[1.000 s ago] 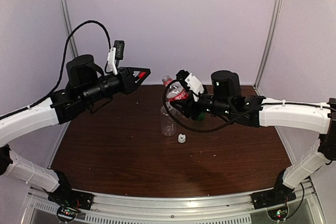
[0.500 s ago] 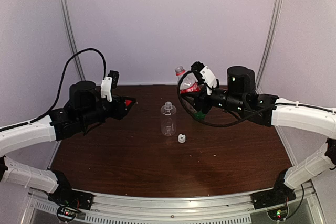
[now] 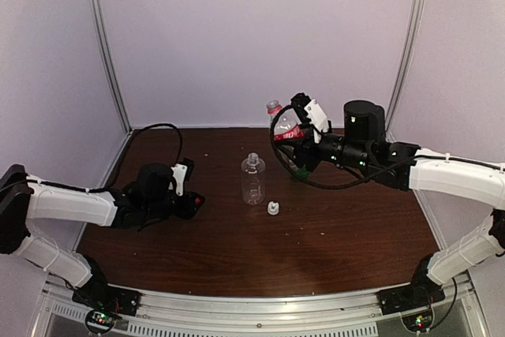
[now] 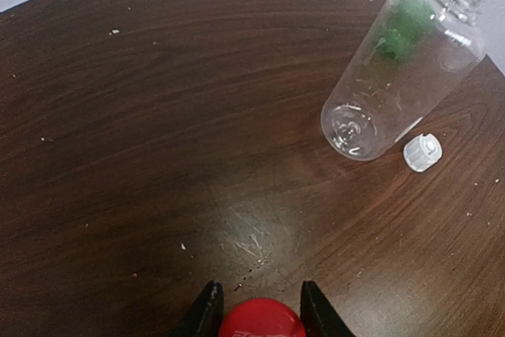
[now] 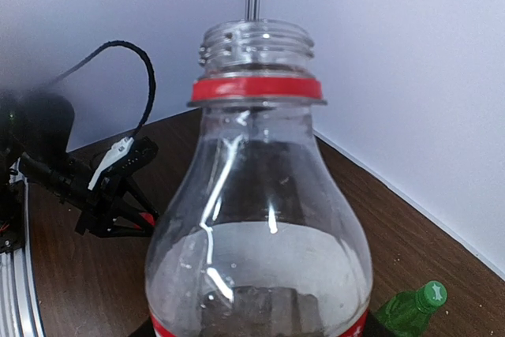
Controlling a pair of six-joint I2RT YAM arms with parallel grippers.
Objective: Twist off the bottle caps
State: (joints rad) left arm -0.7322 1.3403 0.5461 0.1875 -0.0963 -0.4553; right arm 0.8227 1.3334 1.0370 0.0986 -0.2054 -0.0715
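Low at the near left, the red cap (image 4: 260, 323) looked liable to roll away across the tabletop (image 4: 158, 116) if let go on its edge. The left gripper (image 3: 192, 204) pinched it, barely parted. Farther in, the white cap (image 3: 273, 208) lay just beside the open clear bottle (image 3: 252, 181). Beyond, the right gripper (image 3: 297, 147) clasped the uncapped red-label bottle (image 5: 260, 219) aloft. Farthest, the green bottle (image 5: 404, 315) wore its green cap (image 5: 432, 294).

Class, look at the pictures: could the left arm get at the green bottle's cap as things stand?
Probably not yet. The left gripper is shut on the red cap, and the clear bottle stands between it and the green bottle, whose green cap is still on.
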